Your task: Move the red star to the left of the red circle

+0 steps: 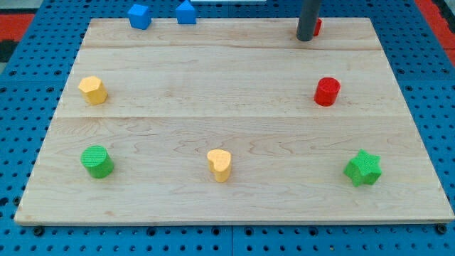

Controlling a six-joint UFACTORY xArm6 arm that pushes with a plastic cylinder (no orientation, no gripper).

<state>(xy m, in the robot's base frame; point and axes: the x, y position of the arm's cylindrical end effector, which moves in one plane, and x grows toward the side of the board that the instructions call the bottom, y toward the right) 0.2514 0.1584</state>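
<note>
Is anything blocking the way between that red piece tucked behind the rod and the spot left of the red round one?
Nothing visible does. The red star sits at the view's top, mostly hidden behind my tip. The bare wooden board lies between it and the spot to the view's left of the red circle.

One view, high, angled down, board [234, 128]

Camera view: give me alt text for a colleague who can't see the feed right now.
My tip sits at the top edge of the wooden board, against a red block it mostly hides; the red circle lies below. Also present: a blue cube and blue block top left, yellow block, green cylinder, yellow heart, green star.
</note>
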